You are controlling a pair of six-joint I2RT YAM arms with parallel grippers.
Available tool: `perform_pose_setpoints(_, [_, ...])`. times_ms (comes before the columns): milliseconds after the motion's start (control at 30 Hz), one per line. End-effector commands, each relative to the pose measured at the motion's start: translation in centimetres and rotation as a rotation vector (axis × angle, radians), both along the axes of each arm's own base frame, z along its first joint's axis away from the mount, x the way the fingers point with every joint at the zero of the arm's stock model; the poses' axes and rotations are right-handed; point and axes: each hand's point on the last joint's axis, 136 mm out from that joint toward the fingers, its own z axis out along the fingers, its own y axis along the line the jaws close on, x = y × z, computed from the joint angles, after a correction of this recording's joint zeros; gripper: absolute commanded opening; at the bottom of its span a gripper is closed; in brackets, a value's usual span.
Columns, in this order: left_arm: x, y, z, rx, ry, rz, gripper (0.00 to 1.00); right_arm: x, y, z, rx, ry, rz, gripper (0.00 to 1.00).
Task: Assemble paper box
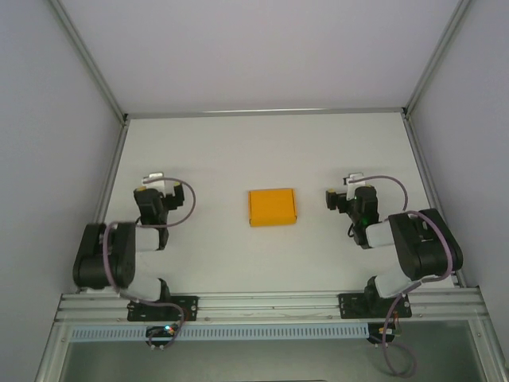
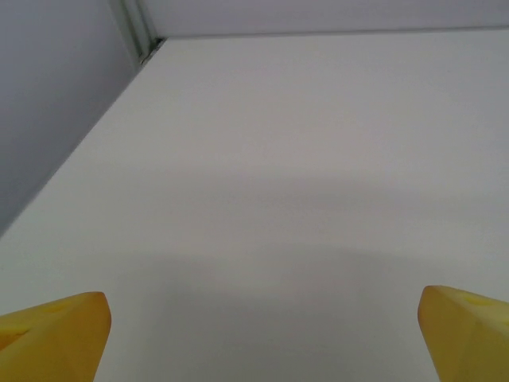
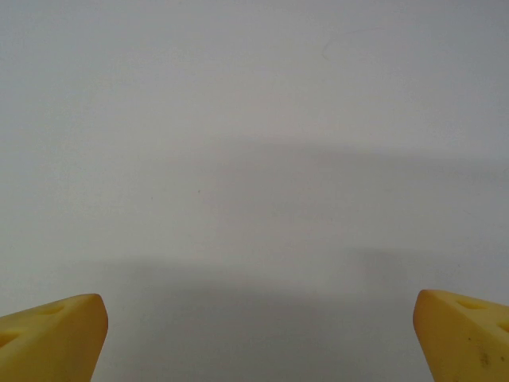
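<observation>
Standing wide apart, the left fingers point(image 2: 56, 338) show as two yellow tips at the bottom corners of the left wrist view, with nothing between them but the bare white surface point(image 2: 302, 199). The right fingers point(image 3: 465, 334) look the same in the right wrist view: two yellow tips, far apart, holding nothing, with a soft shadow on the surface ahead of them. Beyond the left fingers the surface runs to a grey side wall point(image 2: 48, 95) and a metal corner post point(image 2: 135, 32).

From above, the left arm point(image 1: 119, 247) sits folded at the near left, its wrist pointing away from its base, and the right arm point(image 1: 413, 239) mirrors it at the near right. The paper box point(image 1: 272, 207) lies flat on the surface between the two wrists, roughly midway and apart from both. It is a small orange-yellow rectangle of card, its long side running left to right. Whether it carries any print cannot be told at this size. Both arm bases are bolted to a metal rail point(image 1: 270, 306) along the near edge.
</observation>
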Motion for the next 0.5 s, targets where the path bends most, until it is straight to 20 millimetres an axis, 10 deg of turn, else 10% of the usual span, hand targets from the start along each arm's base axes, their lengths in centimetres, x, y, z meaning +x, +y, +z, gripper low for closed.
perform_pose_setpoints(0, [1.0, 1.0, 2.3, -0.057, -0.073, 0.017, 1.00, 2.9, -0.6, 4.1, 0.108, -0.120, 0.006, 1.00])
perform_pose_setpoints(467, [2.2, -0.1, 2.2, 0.025, -0.054, -0.011, 1.00, 2.8, -0.4, 4.1, 0.111, -0.120, 0.021, 1.00])
